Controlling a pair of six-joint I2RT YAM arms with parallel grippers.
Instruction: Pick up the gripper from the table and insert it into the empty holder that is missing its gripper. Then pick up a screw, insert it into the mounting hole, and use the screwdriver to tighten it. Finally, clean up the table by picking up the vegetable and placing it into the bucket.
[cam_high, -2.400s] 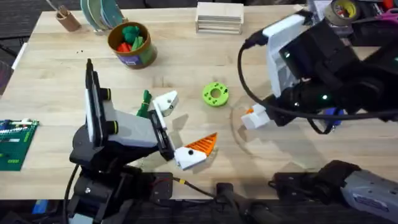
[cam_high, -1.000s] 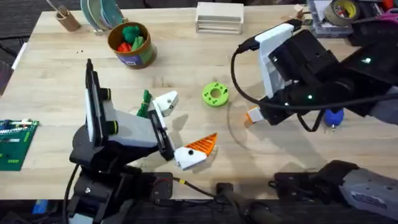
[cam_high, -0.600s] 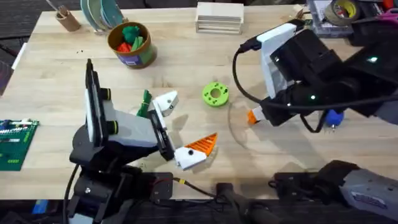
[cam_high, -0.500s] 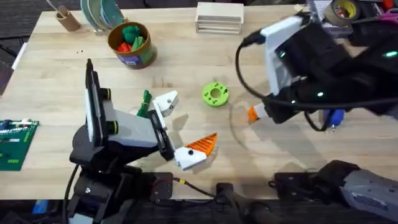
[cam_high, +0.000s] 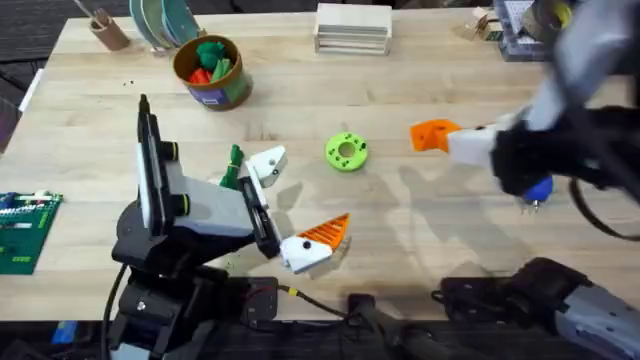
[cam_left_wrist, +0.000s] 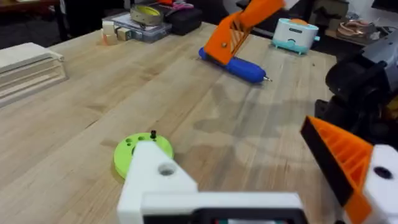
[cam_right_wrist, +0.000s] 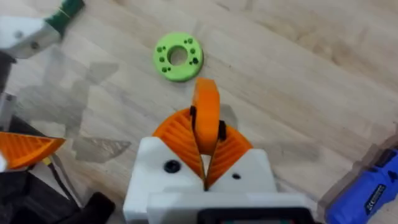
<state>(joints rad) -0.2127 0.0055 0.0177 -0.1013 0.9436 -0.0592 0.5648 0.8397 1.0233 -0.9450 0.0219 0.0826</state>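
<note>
The right pincer is clamped on the orange gripper, holding it above the desk beside the green disc. The left pincer stands apart near the desk's front; one finger is a bare white holder. The vegetable lies beside that holder. The screwdriver lies on the desk at the right. The bucket sits at the back left.
</note>
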